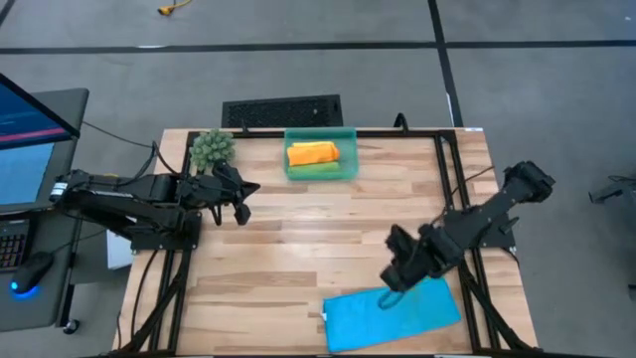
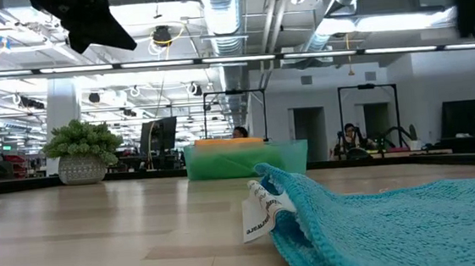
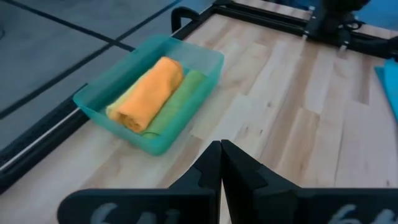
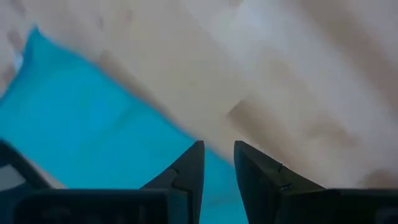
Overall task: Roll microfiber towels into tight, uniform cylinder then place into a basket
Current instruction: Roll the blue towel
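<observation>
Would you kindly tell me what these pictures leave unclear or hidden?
- Green roll: mostly covered by the orange roll, left wrist view.
- Blue towel: far side hidden under the right pincer, high view.
- Towel tag: print too small to read, low view.
- Basket contents: blurred by its wall, low view.

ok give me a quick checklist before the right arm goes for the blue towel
1. Blue towel lies flat and unrolled near the table's front edge: ok.
2. Right gripper is above the towel's edge, fingers slightly apart, nothing between them: ok.
3. Left gripper is shut, empty and parked away near the plant: ok.
4. Basket holds the orange roll and green roll; room for another: cannot tell.
5. Towel tag sticks out at one corner, could snag: cannot tell.
</observation>
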Robot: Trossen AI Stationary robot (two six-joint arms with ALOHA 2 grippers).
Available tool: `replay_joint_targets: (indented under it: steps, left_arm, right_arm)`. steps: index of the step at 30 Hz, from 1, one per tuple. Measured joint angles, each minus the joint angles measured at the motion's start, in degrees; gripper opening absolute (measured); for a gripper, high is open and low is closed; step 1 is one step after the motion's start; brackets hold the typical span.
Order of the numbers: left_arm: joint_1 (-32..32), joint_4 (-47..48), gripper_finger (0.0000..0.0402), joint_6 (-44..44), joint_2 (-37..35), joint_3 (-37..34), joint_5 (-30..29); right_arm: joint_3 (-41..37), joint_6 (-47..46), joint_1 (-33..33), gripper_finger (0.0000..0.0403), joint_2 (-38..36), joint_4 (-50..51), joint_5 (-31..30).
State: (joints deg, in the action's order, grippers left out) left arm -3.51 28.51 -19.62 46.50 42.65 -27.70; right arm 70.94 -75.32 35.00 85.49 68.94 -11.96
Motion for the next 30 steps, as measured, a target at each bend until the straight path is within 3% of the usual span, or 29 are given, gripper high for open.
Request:
replay_joint_targets:
  steps: [4,15,22,26,30]
  left_arm:
    - [0.0,-0.03,0.0,-0.5,0.0,0.0,-0.19]
    - [0.0,-0.07,0.0,-3.04,0.0,0.0,-0.19]
    - [0.0,-0.01,0.0,-3.58,0.0,0.0,-0.18]
    - [0.0,0.0,0.0,-3.67,0.0,0.0,-0.18]
    - [0.0,0.01,0.0,-4.65,0.0,0.0,-0.18]
  right_arm:
    - [-7.25,-5.82,5.28,0.0111,0.04,-10.01,2.22]
    - [-17.08,-23.89,14.56,0.0111,0.0,-24.02,7.92]
    - [-22.61,-36.41,17.16,0.0111,0.02,-27.64,12.48]
    - [-25.57,-39.19,17.42,0.0111,0.02,-34.71,15.19]
    - [-28.73,-42.06,16.0,0.0111,0.02,-35.6,17.03]
